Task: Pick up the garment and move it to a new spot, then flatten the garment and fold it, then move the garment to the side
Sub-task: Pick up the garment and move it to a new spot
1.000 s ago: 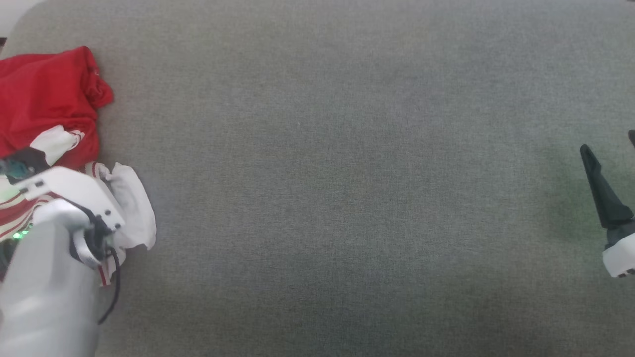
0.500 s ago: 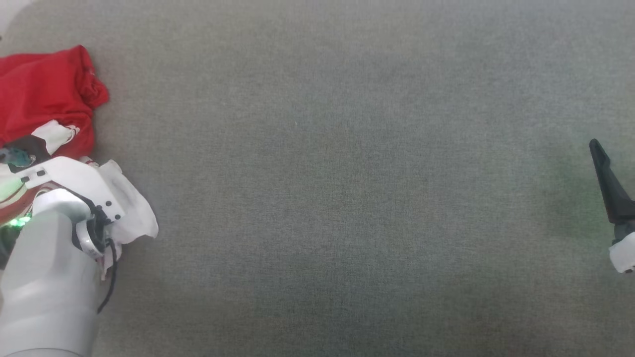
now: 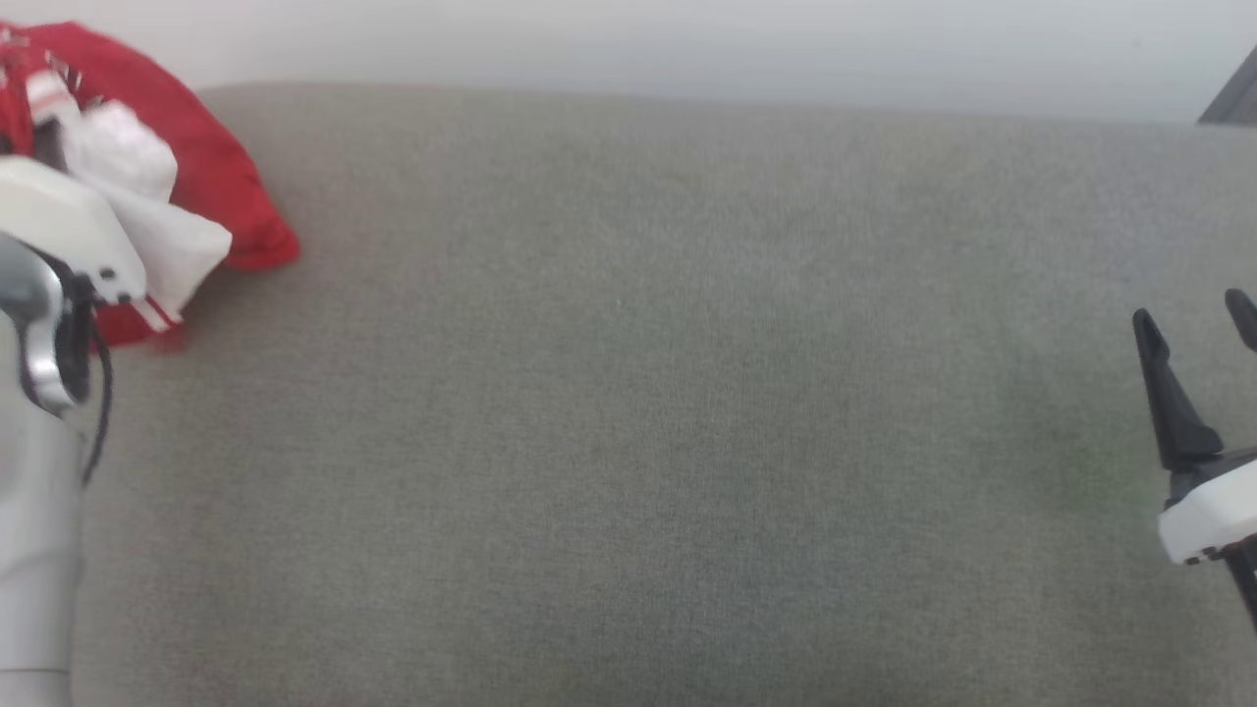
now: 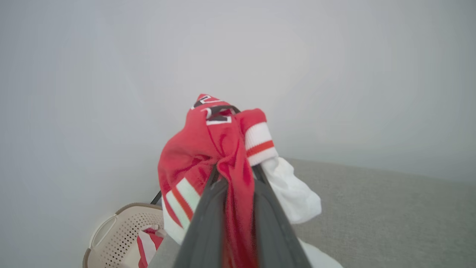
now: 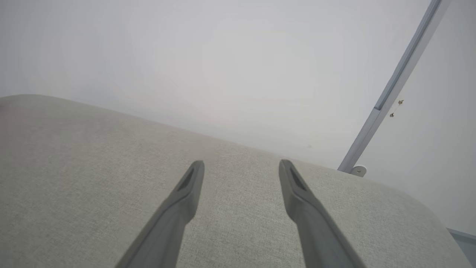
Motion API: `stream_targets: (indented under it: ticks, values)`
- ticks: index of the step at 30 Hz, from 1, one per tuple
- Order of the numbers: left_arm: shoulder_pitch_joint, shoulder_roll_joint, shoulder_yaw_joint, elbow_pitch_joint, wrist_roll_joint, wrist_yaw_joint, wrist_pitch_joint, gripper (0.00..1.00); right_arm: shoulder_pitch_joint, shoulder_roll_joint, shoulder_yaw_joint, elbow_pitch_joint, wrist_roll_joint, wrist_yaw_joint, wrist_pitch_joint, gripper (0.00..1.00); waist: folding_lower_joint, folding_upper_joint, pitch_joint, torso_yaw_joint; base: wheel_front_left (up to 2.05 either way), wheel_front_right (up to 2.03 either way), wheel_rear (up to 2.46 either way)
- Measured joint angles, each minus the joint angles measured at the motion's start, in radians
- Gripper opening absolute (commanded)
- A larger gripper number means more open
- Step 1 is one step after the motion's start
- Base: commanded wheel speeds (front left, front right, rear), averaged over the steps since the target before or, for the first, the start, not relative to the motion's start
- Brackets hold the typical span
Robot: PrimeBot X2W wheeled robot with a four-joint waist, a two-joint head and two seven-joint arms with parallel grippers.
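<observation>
The garment (image 3: 221, 187), a red shirt with white sleeves, hangs bunched at the head view's top left, above the grey surface's far left end. My left arm's white wrist housing (image 3: 59, 231) covers part of it. In the left wrist view my left gripper (image 4: 236, 170) is shut on a fold of the garment (image 4: 193, 152). Red cloth is pinched between the two dark fingers, and a striped cuff and a white sleeve spill over to the right. My right gripper (image 3: 1189, 309) stands open at the far right over bare surface; the right wrist view shows my right gripper (image 5: 241, 163) with nothing between its fingers.
A wide grey padded surface (image 3: 628, 412) spans the head view, its far edge meeting a pale wall. A beige perforated basket (image 4: 111, 230) with red and white cloth in it sits below the left end. A metal rail (image 5: 394, 89) runs up the wall at right.
My left gripper has shut on the garment and lifted it off the surface into a hanging bunch. The head camera has tilted up, bringing the far edge and wall into view.
</observation>
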Motion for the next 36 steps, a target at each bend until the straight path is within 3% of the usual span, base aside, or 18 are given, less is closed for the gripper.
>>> stream_targets:
  ticks: [8, 16, 25, 36]
  values:
    - [0.037, 0.063, -0.023, -0.301, 0.006, -0.027, 0.128, 0.0, 0.003, 0.054, -0.012, 0.008, -0.035, 0.0, -0.001, 1.0, 0.0, 0.0, -0.074, -0.003, 0.0, 0.0, 0.0]
    - [0.075, 0.088, -0.061, -0.552, 0.002, -0.05, 0.256, 0.0, 0.001, 0.08, -0.052, 0.011, -0.06, 0.0, -0.006, 1.0, 0.0, 0.0, -0.114, -0.042, 0.0, 0.0, 0.0]
    - [0.123, 0.057, -0.124, -0.73, -0.008, -0.043, 0.358, 0.0, -0.014, 0.078, -0.115, -0.003, -0.078, 0.0, -0.005, 1.0, 0.0, 0.0, -0.122, -0.122, 0.0, 0.0, 0.0]
    - [0.156, -0.065, -0.287, -0.797, -0.001, -0.024, 0.427, 0.0, -0.012, 0.086, -0.176, 0.016, -0.087, 0.0, -0.019, 1.0, 0.0, 0.0, -0.104, -0.253, 0.0, 0.0, 0.0]
